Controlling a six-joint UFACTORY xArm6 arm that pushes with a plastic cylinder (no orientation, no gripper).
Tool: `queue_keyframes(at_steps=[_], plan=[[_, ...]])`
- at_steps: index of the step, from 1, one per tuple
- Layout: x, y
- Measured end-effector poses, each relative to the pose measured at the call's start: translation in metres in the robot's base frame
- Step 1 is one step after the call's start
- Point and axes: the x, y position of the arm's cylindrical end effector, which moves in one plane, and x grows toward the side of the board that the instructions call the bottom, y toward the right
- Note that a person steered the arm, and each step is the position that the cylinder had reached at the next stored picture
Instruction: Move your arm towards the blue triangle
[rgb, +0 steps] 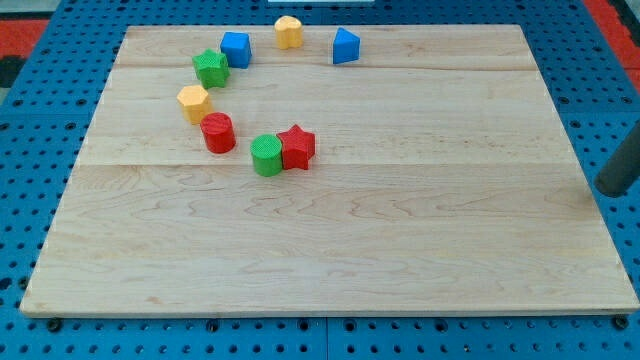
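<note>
The blue triangle sits near the top of the wooden board, right of centre. My rod enters at the view's right edge, and my tip rests near the board's right edge, far to the right of and below the blue triangle. No block touches the tip.
A yellow block and a blue cube lie left of the triangle. A green star, a yellow hexagon, a red cylinder, a green cylinder and a red star curve down the left half.
</note>
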Motion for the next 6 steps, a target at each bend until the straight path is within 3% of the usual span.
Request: queue_keyframes(at_steps=[2, 4, 5, 6], plan=[[0.001, 0.002], [-0.108, 0.005], [-0.165, -0.032], [-0.193, -0.106]])
